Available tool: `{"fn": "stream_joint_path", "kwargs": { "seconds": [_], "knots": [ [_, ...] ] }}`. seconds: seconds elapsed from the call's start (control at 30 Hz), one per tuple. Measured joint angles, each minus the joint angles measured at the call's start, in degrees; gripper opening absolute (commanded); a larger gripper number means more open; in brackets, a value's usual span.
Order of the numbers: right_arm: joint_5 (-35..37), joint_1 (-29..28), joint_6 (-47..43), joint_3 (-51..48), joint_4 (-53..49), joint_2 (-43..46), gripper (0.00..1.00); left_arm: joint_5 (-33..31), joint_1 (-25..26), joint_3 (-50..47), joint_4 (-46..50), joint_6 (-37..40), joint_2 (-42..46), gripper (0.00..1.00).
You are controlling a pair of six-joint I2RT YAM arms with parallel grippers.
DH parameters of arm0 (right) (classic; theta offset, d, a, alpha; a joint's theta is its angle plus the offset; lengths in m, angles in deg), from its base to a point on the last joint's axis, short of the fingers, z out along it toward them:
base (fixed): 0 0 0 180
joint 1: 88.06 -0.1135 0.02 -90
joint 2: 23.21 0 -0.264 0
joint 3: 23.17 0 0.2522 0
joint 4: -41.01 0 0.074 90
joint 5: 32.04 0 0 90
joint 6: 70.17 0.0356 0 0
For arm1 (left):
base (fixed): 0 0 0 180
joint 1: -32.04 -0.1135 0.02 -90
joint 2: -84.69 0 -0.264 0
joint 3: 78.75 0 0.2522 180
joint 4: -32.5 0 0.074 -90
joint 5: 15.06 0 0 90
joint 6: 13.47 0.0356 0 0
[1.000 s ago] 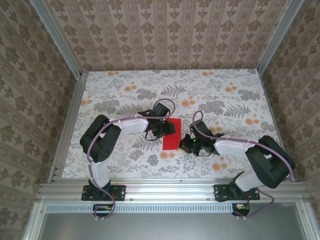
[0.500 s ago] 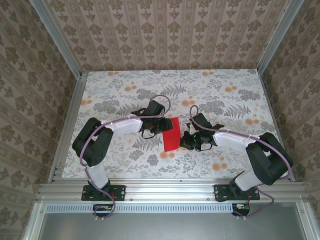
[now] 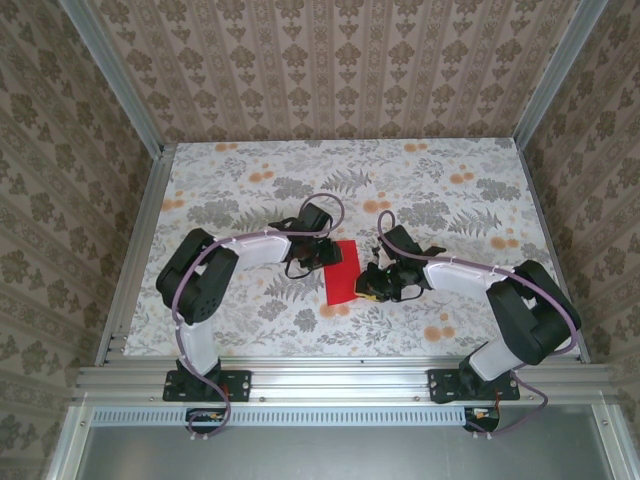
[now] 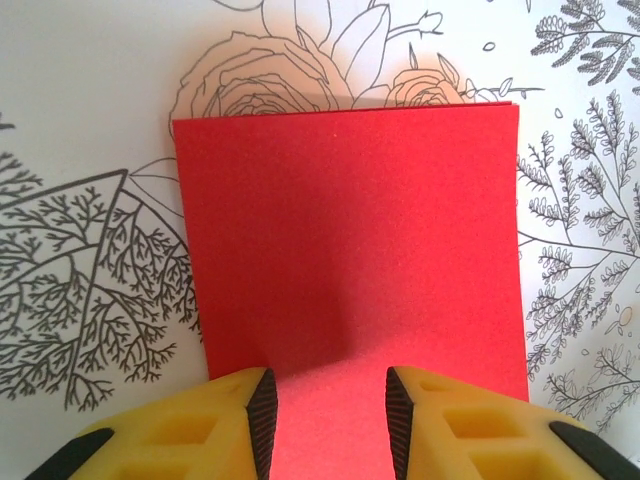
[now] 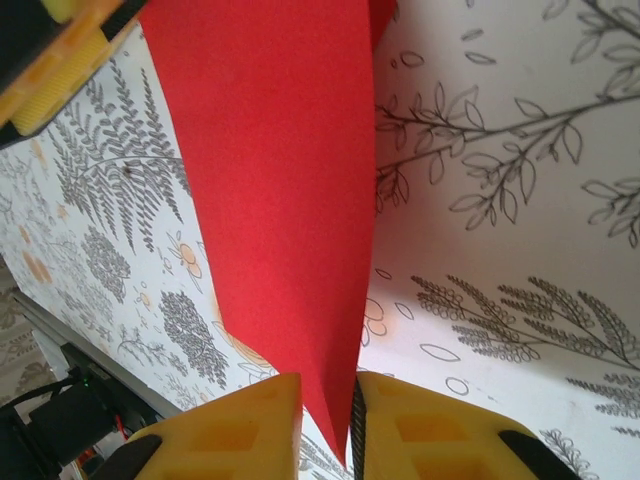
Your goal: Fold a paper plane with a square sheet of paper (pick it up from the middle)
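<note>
The square sheet of paper (image 3: 342,274) is bright red and folded into an upright rectangle at the table's middle. In the left wrist view the paper (image 4: 350,230) lies flat, and my left gripper (image 4: 330,425) stands open above its near edge with nothing pinched. From above, my left gripper (image 3: 320,257) is at the paper's upper left. My right gripper (image 3: 371,287) is at its lower right edge. In the right wrist view a raised pointed corner of the paper (image 5: 280,180) runs down between my right gripper's (image 5: 328,420) narrowly parted jaws.
The floral table top (image 3: 450,190) has free room behind and to both sides. Metal rails (image 3: 340,378) run along the near edge by the arm bases. Patterned walls enclose the other three sides. A yellow finger of the left gripper (image 5: 50,80) shows beyond the paper.
My right gripper has turned slightly at the paper's lower right edge and its jaws have parted a little. My left gripper has drawn back slightly to the left and narrowed. The paper now sits slightly tilted.
</note>
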Motion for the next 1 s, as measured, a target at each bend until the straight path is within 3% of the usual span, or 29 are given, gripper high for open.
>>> {"fn": "stream_joint_path", "kwargs": {
  "seconds": [0.47, 1.0],
  "knots": [
    [1.40, 0.04, 5.53, -2.16, 2.34, 3.04, 0.07, -0.02, 0.00, 0.00, -0.02, 0.00, -0.17, 0.34],
    [-1.75, -0.07, 10.16, 1.07, 16.55, -6.60, 0.06, 0.00, 0.04, 0.00, 0.00, 0.00, -0.26, 0.27]
  ]
}}
